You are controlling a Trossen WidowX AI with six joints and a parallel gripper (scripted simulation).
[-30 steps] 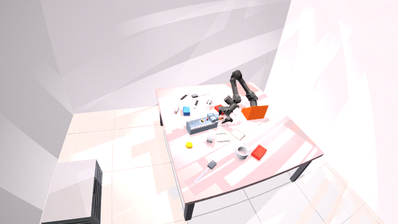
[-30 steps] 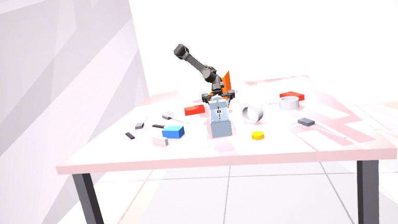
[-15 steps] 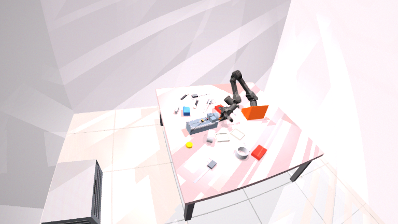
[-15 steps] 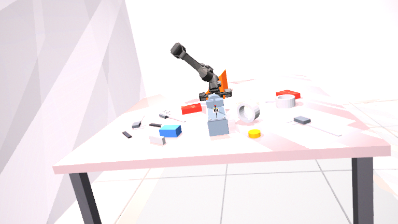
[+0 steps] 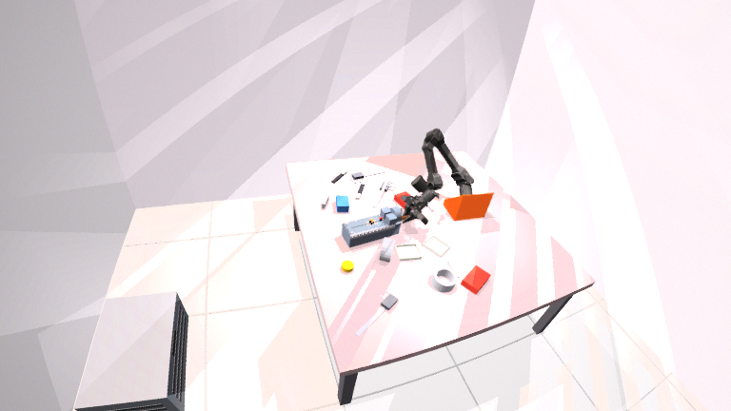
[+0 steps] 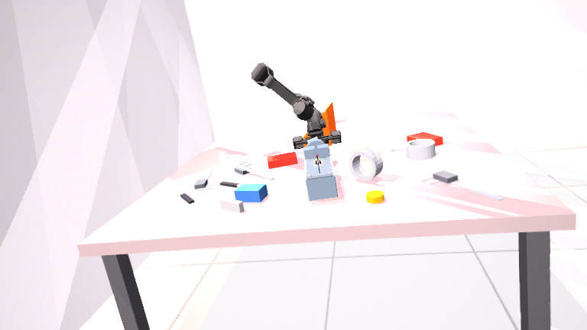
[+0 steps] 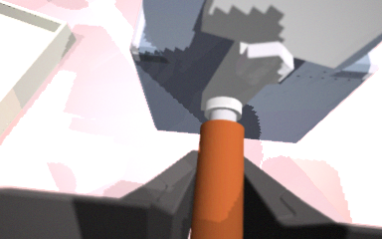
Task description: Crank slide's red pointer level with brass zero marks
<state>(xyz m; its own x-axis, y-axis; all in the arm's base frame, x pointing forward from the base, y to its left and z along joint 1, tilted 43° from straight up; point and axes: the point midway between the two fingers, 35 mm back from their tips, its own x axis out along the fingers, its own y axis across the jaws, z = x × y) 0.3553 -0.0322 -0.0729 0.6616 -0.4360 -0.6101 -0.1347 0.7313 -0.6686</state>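
The blue-grey machine stands on the table, its crank end towards the arm. Its small red pointer sits on the crank side of the brass marks, not level with them; the exact gap is too small to read. In the wrist view the crank's orange handle runs straight down from a white collar, below the grey crank arm. My gripper is shut on this handle, with a dark finger on each side. The pointer is out of the wrist view.
An orange angled panel stands beside the arm's base. A red block lies near the gripper. Shallow trays and a grey ring lie beside the machine. A blue block and a yellow disc lie farther out.
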